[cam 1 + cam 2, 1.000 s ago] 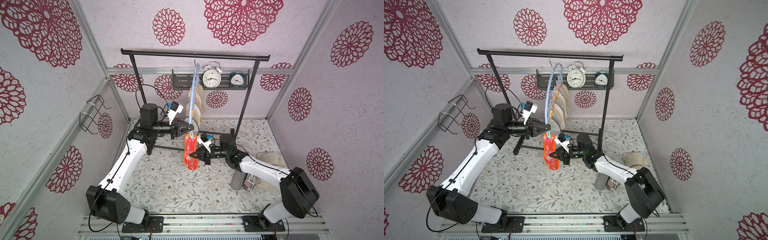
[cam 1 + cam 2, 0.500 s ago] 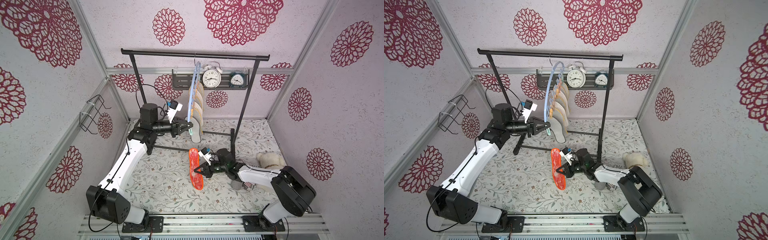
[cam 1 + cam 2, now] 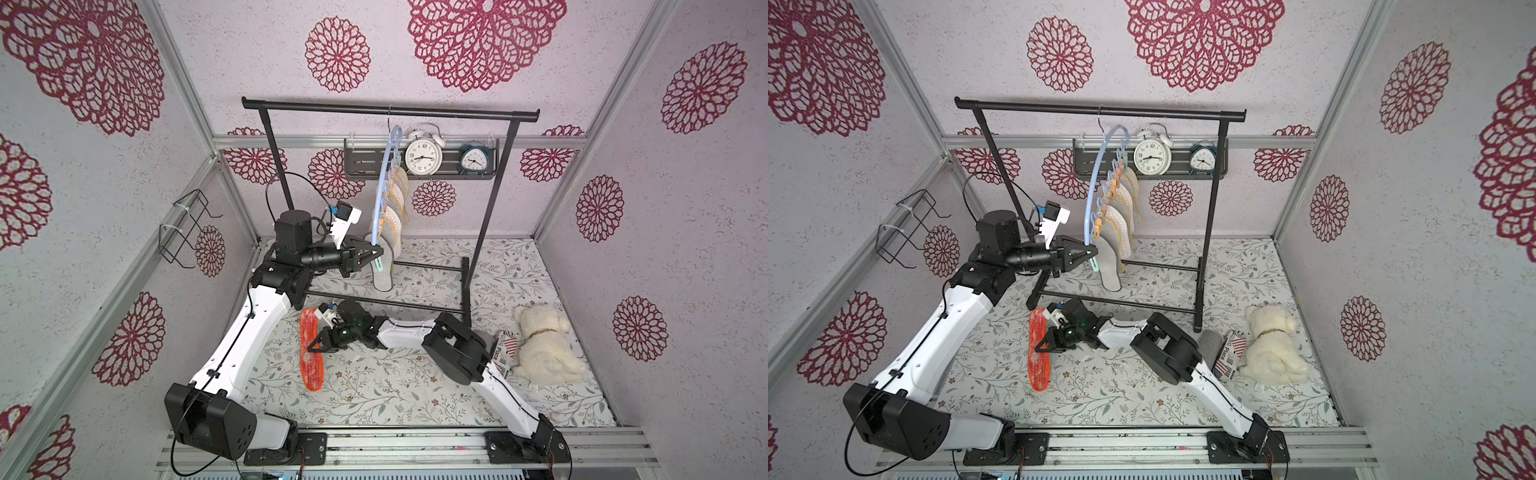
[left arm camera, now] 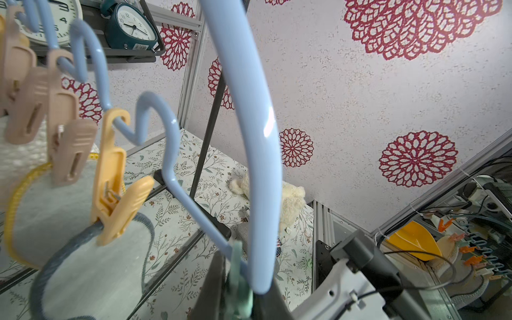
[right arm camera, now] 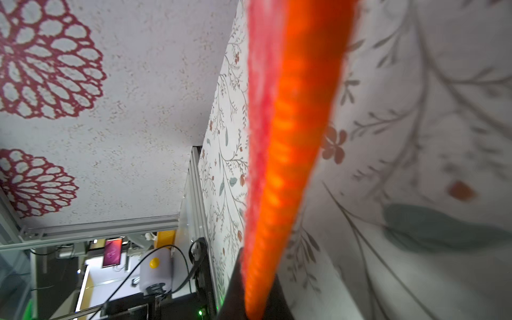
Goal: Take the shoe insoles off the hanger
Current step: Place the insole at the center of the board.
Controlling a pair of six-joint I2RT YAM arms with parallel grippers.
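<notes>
The orange insole [image 3: 311, 372] is off the hanger [image 3: 384, 183] and the right gripper [image 3: 311, 348] is clenched on its long edge, about the middle. It lies stretched low over the counter [image 3: 374, 395], its toe toward the front rail. In the right wrist view it shows only edge-on, so I cannot tell whether it touches the surface.

On one side the insole is just beside the white link of the left arm [image 3: 249, 332]. On the other side the counter is free up to the right arm's elbow. Behind the right wrist runs the lower bar of the garment rack [image 3: 390, 110], quite near. The plush dog [image 3: 544, 345] sits well apart, by the right wall.

The left gripper [image 3: 376, 254] is closed on the mint clothespin [image 3: 377, 266] at the lowest tip of the hanger. The other insoles [image 3: 395, 208] hang in a row from their pins, with a grey one [image 3: 384, 270] nearest to the gripper (its heel almost reaches the rack's foot bar).

One second ago the orange insole hung upright from this same pin, with both grippers at it. Half a second ago it was already free and tilted in the air. Now it has come lower and more to the left, and the right arm is stretched out low to the left. The left gripper has stayed at the hanger's end.
</notes>
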